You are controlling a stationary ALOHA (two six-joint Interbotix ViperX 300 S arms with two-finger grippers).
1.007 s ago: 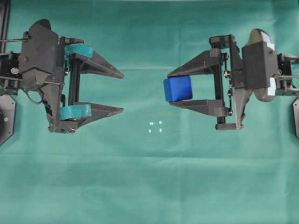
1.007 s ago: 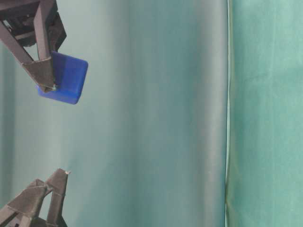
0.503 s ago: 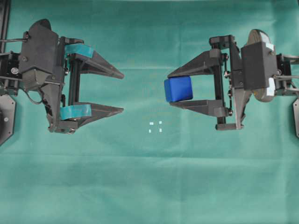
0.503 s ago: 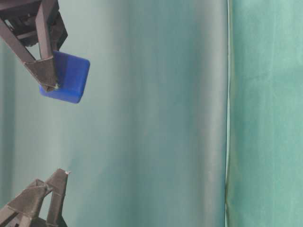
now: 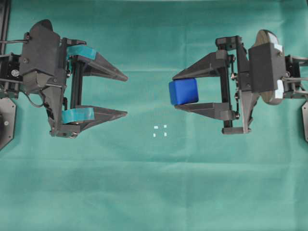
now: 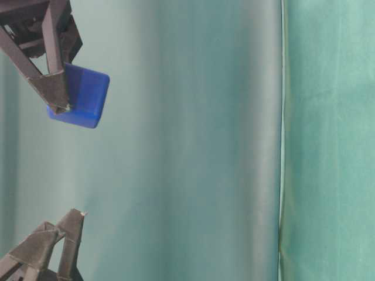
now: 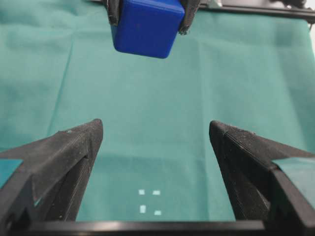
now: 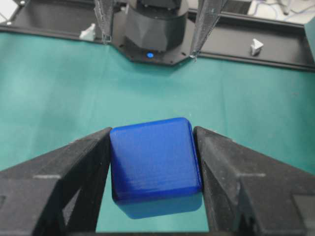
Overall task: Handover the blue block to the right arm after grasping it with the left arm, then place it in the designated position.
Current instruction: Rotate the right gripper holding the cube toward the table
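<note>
While the right gripper pinches the blue block aloft, the left gripper faces it, spread, well apart.

Ahead of the right gripper, whose fingers clamp the blue block above the green cloth, an open gap of bare cloth separates it from the left gripper; that gripper's teal-taped fingers, spread wide, face it as the only obstacle. The designated position lies uncovered on the cloth, beside and slightly ahead of the right gripper's tips; nothing stands on or around it.
</note>
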